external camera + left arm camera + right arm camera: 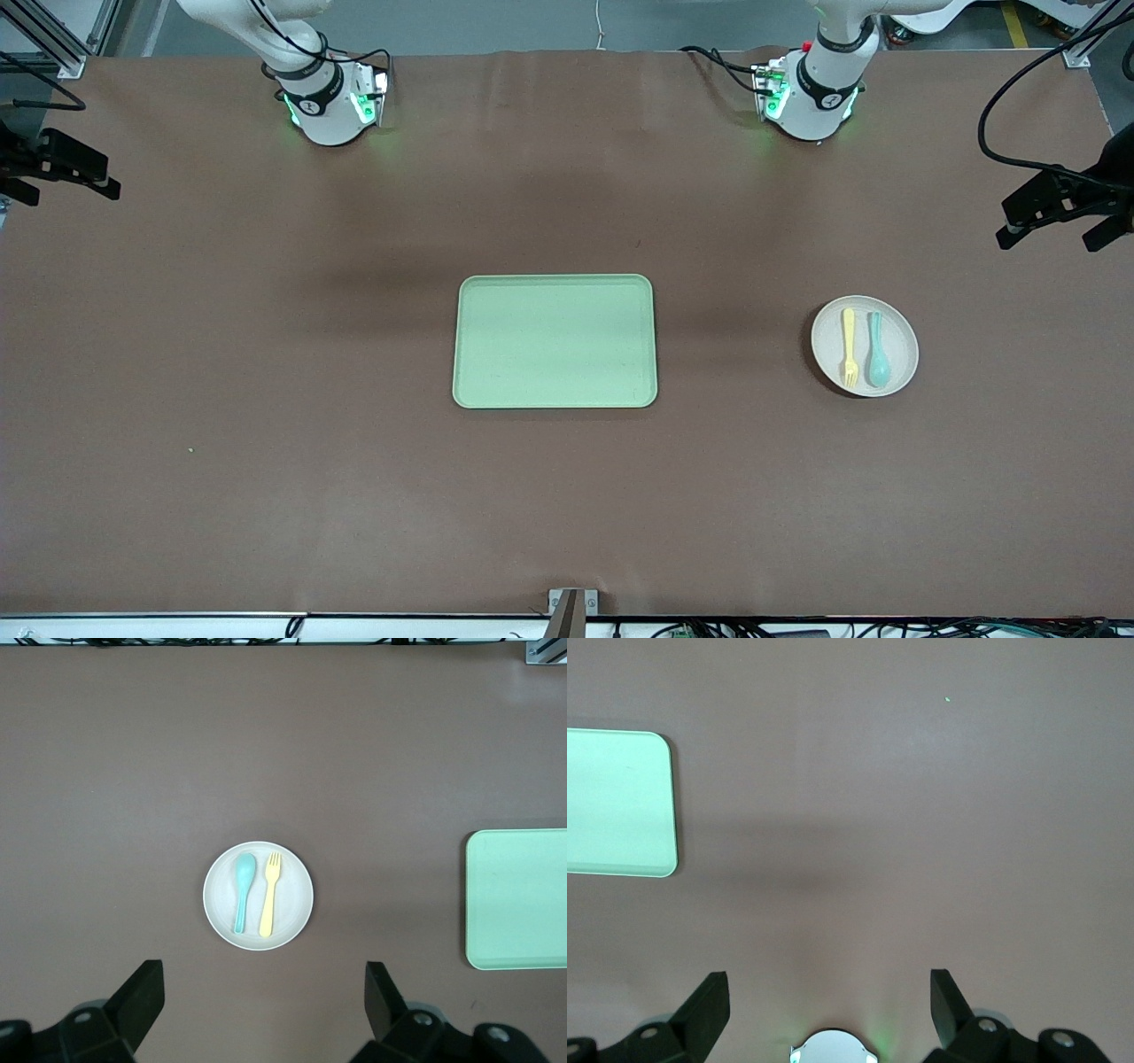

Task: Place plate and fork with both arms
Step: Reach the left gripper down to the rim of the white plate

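The beige plate (901, 347) sits on the brown table toward the left arm's end. The pale-yellow fork (849, 346) and a teal spoon (877, 351) lie side by side on it. My left gripper (263, 979) is open and empty, high over the table, and sees the plate (297, 896), fork (268, 896) and spoon (243, 891) below. My right gripper (828, 983) is open and empty, high over the table in front of its own base (830, 1048). Both grippers show in the front view, as do the arm bases (330, 106) (811, 97).
A light-green rectangular tray (555, 341) lies empty at the table's middle, between the two arms' ends; its edge shows in the left wrist view (518, 899) and the right wrist view (616, 802). My black grippers show at both table ends (62, 164) (1059, 204).
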`<state>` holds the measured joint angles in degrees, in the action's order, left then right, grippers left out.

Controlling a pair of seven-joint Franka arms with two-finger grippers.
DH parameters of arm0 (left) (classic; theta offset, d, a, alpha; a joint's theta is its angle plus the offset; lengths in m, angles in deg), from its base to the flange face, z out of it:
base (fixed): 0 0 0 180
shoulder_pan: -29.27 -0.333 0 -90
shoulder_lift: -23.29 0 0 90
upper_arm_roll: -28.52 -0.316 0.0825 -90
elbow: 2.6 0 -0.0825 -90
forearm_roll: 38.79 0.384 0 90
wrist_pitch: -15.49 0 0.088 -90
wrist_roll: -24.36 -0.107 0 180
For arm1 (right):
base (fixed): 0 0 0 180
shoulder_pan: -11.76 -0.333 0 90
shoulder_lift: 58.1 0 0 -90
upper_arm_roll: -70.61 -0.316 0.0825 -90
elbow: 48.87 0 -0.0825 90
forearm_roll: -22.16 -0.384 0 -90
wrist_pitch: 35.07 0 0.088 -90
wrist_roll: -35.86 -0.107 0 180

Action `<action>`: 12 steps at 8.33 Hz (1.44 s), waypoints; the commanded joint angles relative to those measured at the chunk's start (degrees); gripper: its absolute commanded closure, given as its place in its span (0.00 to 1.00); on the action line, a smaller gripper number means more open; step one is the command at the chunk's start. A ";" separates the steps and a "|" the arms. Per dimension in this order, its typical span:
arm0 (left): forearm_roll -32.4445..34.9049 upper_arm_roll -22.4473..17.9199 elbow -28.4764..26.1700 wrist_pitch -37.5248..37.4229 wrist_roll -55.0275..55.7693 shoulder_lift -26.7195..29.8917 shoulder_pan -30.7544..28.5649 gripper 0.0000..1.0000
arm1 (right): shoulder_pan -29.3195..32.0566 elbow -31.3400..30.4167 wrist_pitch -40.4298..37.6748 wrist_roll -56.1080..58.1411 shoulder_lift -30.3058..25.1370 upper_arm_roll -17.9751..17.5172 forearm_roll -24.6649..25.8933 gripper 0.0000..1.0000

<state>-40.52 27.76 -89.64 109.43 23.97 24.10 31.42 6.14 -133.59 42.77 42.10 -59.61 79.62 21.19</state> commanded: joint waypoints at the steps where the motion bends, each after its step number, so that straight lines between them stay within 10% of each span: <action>1: 0.67 0.23 3.17 -0.25 -0.92 -0.72 0.48 0.00 | 0.08 -0.18 1.08 -1.14 -0.08 -0.21 0.44 0.00; 8: -5.89 0.14 -3.65 -2.37 -6.83 -13.96 -9.34 0.00 | -0.18 -1.59 2.05 -1.23 -0.25 -0.30 0.53 0.00; 12: -8.20 0.41 -11.64 14.29 -18.83 -26.09 -13.29 0.01 | -0.18 -2.29 2.67 -1.32 -0.25 -0.39 0.44 0.00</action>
<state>-47.61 27.65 -99.96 119.67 7.96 0.79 19.74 5.99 -134.54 44.70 41.83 -59.09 79.45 21.19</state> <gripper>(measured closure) 0.004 0.000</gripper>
